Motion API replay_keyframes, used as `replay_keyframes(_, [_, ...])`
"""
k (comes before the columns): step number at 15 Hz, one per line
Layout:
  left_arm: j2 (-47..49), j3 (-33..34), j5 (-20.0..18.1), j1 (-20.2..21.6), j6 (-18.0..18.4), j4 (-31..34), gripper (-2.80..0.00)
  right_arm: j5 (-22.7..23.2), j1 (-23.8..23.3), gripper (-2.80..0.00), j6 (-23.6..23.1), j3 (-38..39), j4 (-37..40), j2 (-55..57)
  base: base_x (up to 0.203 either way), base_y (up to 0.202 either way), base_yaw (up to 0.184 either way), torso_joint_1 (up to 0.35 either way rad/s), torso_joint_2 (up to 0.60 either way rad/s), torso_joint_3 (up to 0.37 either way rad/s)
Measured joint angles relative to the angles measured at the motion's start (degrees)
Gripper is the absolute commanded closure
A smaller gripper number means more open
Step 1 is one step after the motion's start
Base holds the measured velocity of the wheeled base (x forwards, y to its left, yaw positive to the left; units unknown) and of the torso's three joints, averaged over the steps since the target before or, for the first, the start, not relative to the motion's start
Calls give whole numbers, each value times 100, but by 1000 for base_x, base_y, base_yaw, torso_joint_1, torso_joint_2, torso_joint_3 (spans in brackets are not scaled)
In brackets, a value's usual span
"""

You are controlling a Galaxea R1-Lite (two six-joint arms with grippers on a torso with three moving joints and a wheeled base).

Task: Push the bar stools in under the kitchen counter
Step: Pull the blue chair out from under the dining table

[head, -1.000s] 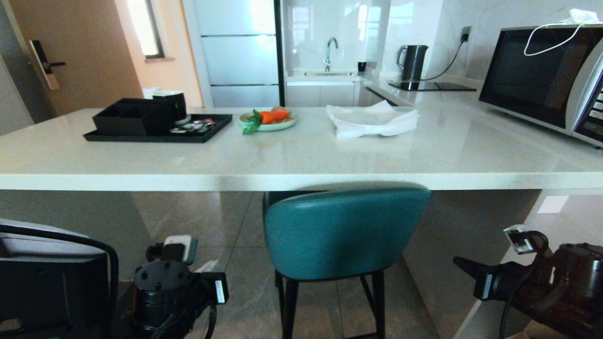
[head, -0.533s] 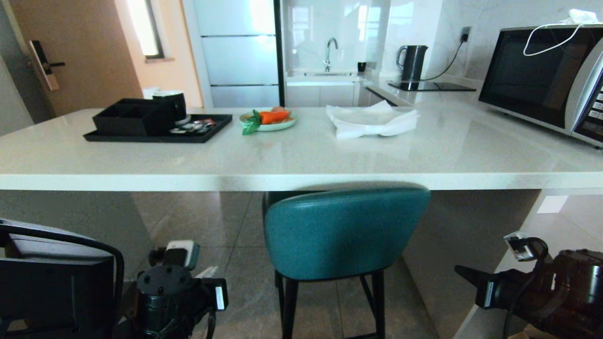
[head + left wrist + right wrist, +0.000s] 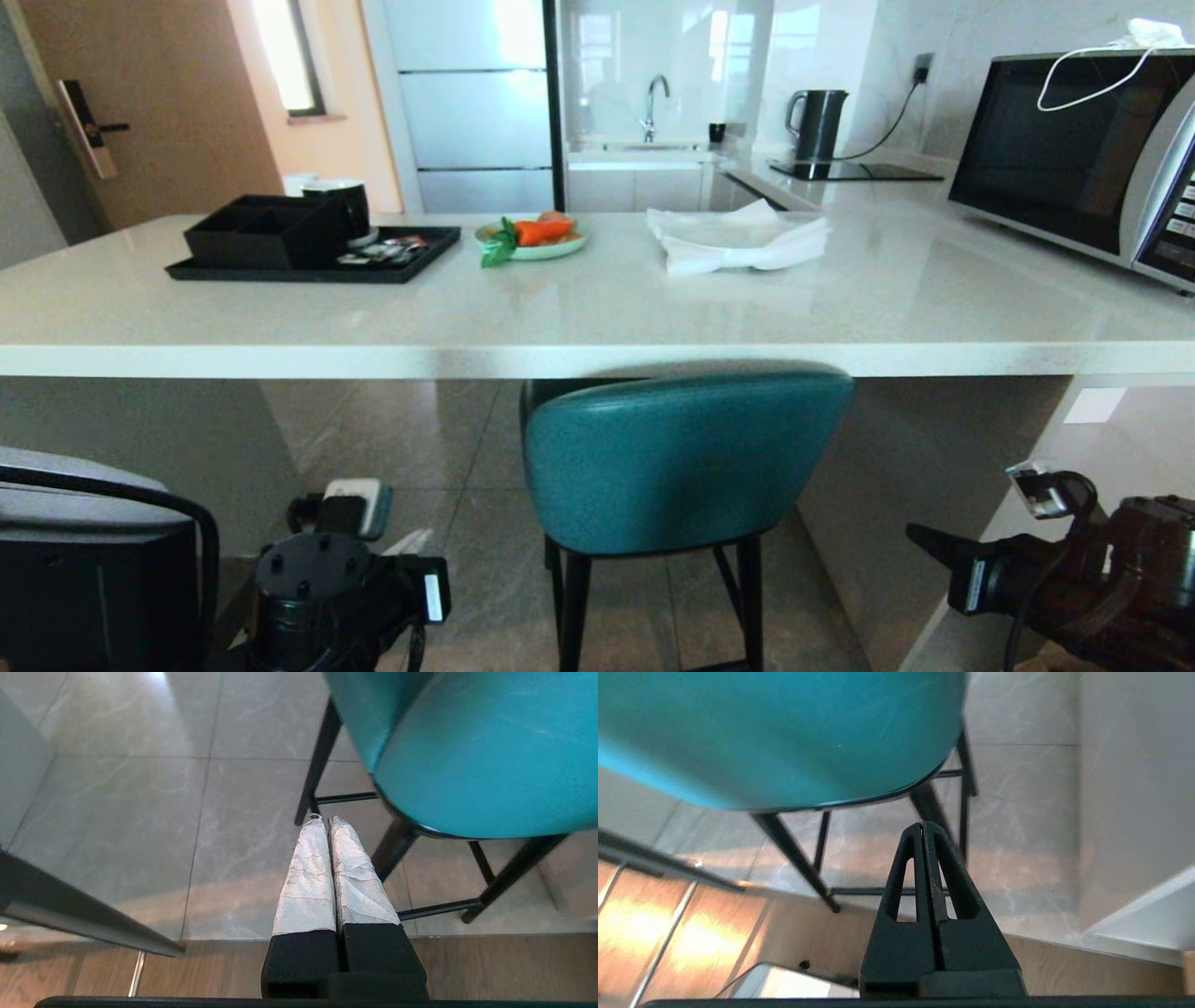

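Teal stool [image 3: 686, 462] sits centred at the counter's [image 3: 597, 359] near edge, seat under the slab, back just clear: judged pushed in. No other stool shows. Left gripper [image 3: 325, 820] and right gripper [image 3: 923, 826] pressed together, empty, low beside the teal stool.

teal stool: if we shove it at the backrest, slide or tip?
The teal stool would probably slide: the floor tiles look glossy. Tipping seems possible, since its thin dark legs are tall and the backrest sits high. The padded back likely gives a little. Both the left gripper and right gripper are shut.
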Motion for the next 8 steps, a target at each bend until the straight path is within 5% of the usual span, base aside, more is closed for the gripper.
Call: replay_keyframes(8, [-138, -1, 455, -464, 161, -2, 0, -316, 18, 0, -3, 8, 0, -158, 0, 0, 0, 0, 0, 0])
